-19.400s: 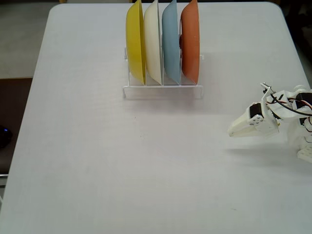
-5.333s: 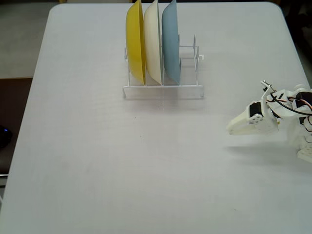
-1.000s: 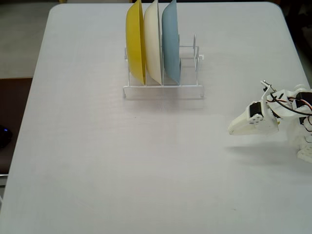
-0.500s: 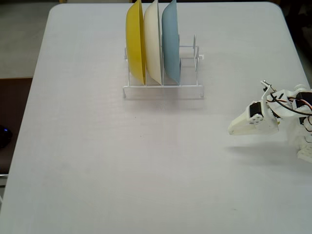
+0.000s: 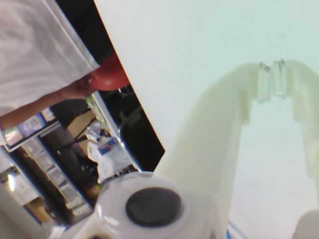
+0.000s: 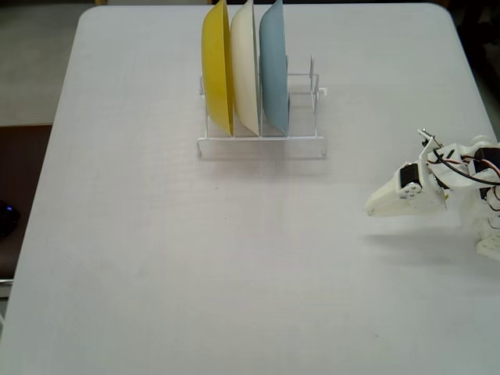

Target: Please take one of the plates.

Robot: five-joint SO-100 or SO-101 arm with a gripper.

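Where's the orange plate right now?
Not in the rack: the wrist view shows the orange plate at upper left, beyond the table edge, against a person's arm.

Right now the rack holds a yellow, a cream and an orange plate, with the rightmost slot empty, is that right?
Not quite. The third plate is light blue, not orange. The fixed view shows the rack holding the yellow plate, the cream plate and that blue one, with the rightmost slot empty.
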